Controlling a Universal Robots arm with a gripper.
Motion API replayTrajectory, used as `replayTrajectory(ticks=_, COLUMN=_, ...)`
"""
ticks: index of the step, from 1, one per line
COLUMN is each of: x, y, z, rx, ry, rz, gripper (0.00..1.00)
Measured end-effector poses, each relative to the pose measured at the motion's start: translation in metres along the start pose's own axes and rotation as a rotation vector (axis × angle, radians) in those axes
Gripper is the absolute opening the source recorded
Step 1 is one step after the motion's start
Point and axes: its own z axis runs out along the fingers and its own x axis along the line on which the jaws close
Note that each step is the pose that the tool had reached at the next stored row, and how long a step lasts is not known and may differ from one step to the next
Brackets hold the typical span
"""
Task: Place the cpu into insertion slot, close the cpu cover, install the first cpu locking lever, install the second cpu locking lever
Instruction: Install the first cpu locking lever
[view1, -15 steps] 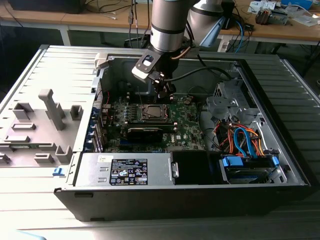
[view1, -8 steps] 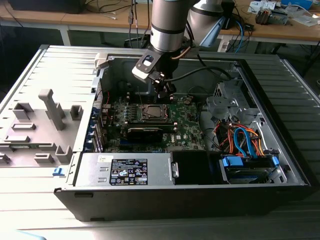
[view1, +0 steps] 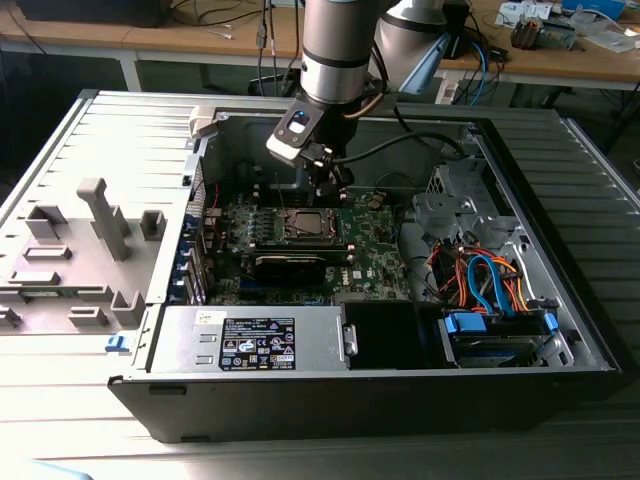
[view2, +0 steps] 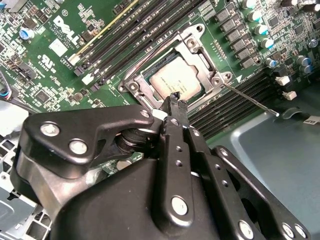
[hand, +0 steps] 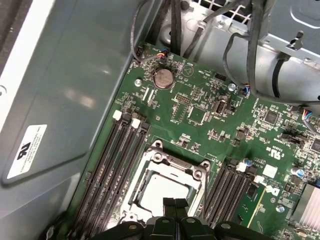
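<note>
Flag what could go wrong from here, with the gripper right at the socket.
1. The shut gripper has its tips at the rim of the cpu cover, beside the cpu; a slip could scrape the chip or shift the frame.
2. A thin locking lever sticks out, apparently unlatched, over the memory slots; catching it badly might let it spring or snag.

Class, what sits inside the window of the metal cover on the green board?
The cpu, silver-grey top up, fills the window of the cover. The pins beneath it are hidden, and the fingers cover one edge.
</note>
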Motion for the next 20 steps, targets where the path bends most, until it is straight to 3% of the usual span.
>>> replayTrajectory(ticks=20, x=0.0, y=0.0, z=0.0, rx=-0.0001, ry=-0.0021, rz=-0.069, gripper=0.11)
